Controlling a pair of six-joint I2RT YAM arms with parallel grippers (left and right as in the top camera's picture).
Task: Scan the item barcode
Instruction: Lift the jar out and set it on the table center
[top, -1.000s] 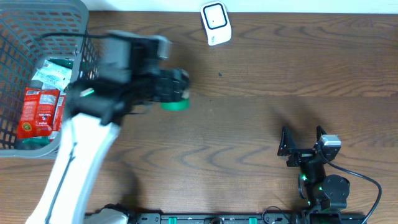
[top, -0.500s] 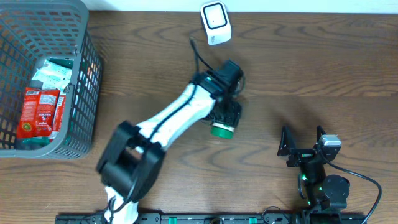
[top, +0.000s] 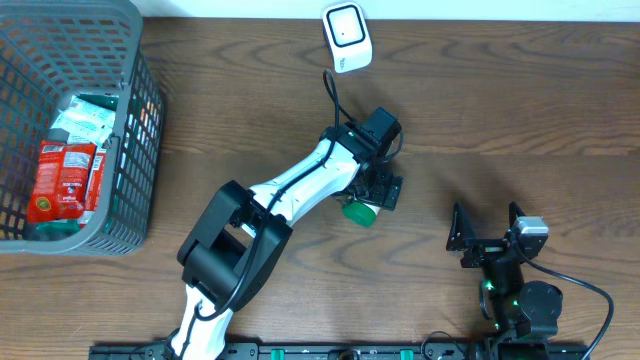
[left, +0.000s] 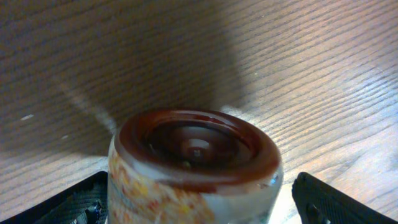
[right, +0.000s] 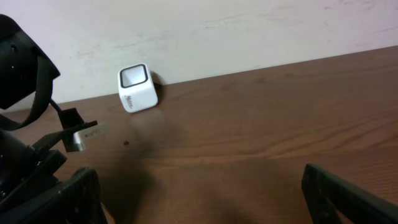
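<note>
- Since the earlier frames, the left gripper (top: 373, 196) has come down from above the table, right of the basket (top: 122, 130), to mid-table, bringing the jar (left: 196, 155) with it.
- Its fingers now stand spread, with a gap at the jar's right side. We judge the jar released.
- The jar lies on the table (top: 520, 120), on the near side of the scanner (top: 346, 37) and apart from it.
- The right gripper (top: 487, 229) stands spread and empty at near right.
- We judge the barcode not yet presented to the scanner.
</note>
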